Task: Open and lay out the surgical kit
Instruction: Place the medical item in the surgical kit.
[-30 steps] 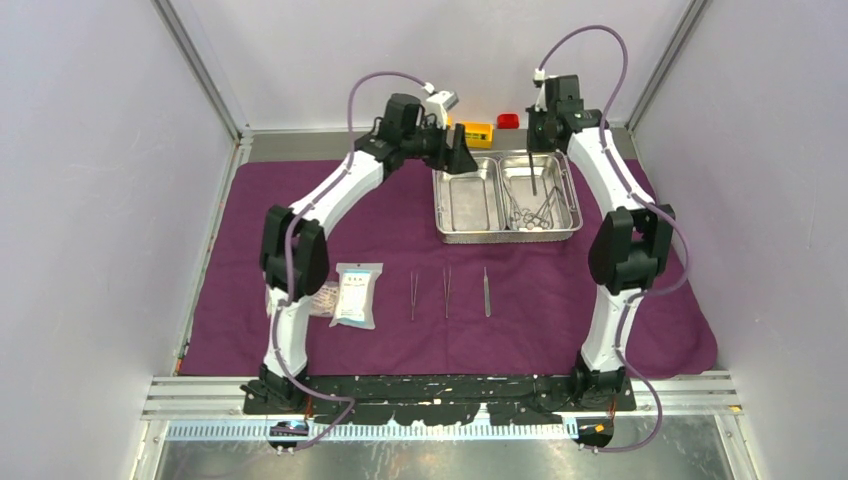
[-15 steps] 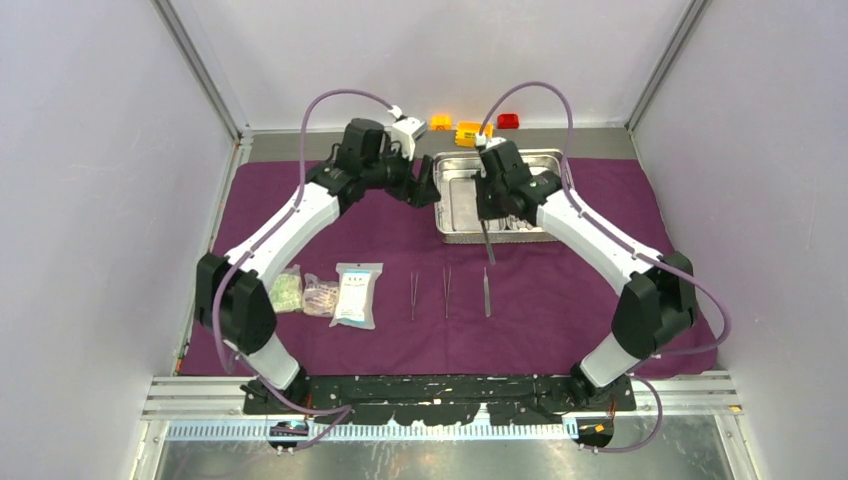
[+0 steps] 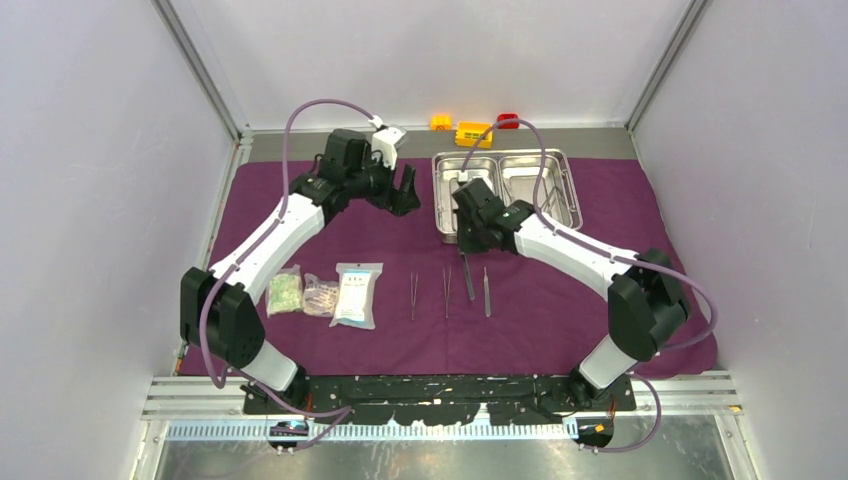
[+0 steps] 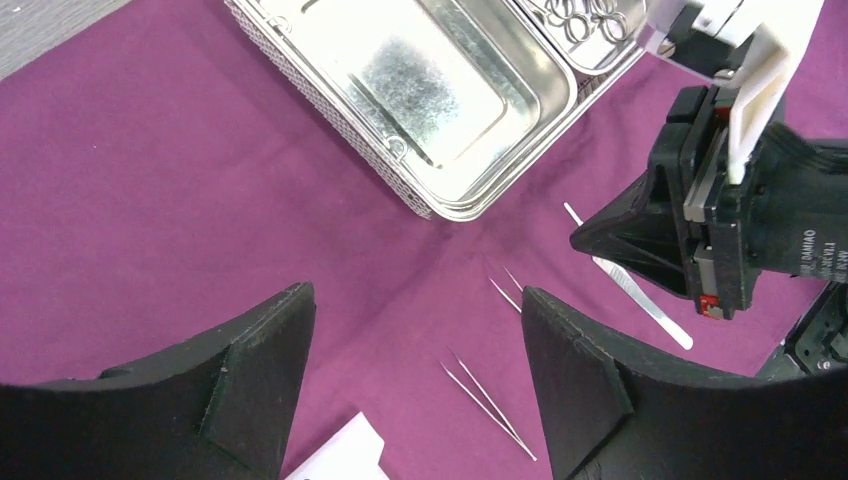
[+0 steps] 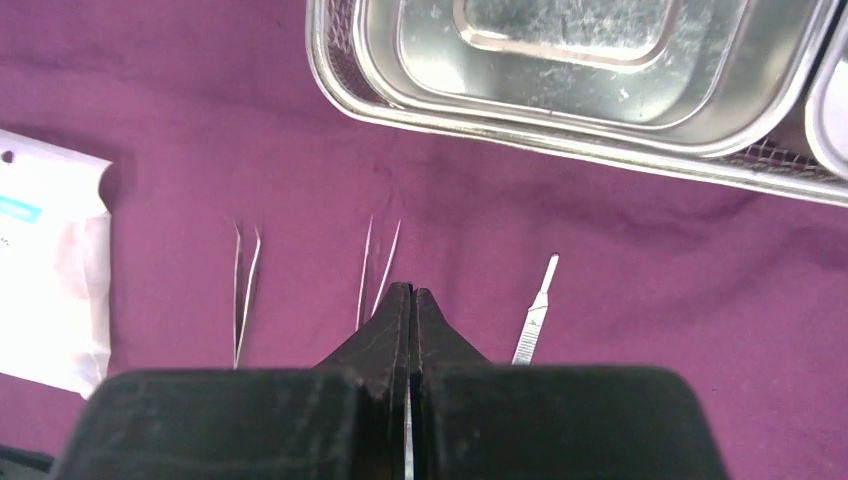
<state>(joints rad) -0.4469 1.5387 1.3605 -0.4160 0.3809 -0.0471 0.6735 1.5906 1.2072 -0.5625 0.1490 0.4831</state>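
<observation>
The dark-purple cloth (image 3: 540,325) lies spread out. The steel tray (image 3: 505,235) stands at the back; steel ring handles show in its right compartment in the left wrist view (image 4: 585,15). Two tweezers (image 3: 413,296) (image 3: 447,292) and a flat steel handle (image 3: 486,292) lie in a row on the cloth. My right gripper (image 3: 467,245) is shut on a thin steel instrument (image 3: 467,274) that hangs between the tweezers and the handle; a steel sliver shows between its jaws (image 5: 412,290). My left gripper (image 3: 404,190) is open and empty, left of the tray.
Three sealed packets (image 3: 284,291) (image 3: 321,298) (image 3: 357,295) lie on the cloth's near left. Yellow (image 3: 441,122), orange (image 3: 473,133) and red (image 3: 508,121) toy bricks sit behind the tray. Walls close in on both sides.
My right gripper has come out of the tray's right compartment and moved near and left over the cloth with the instrument. My left gripper has drawn back leftward from the tray.
</observation>
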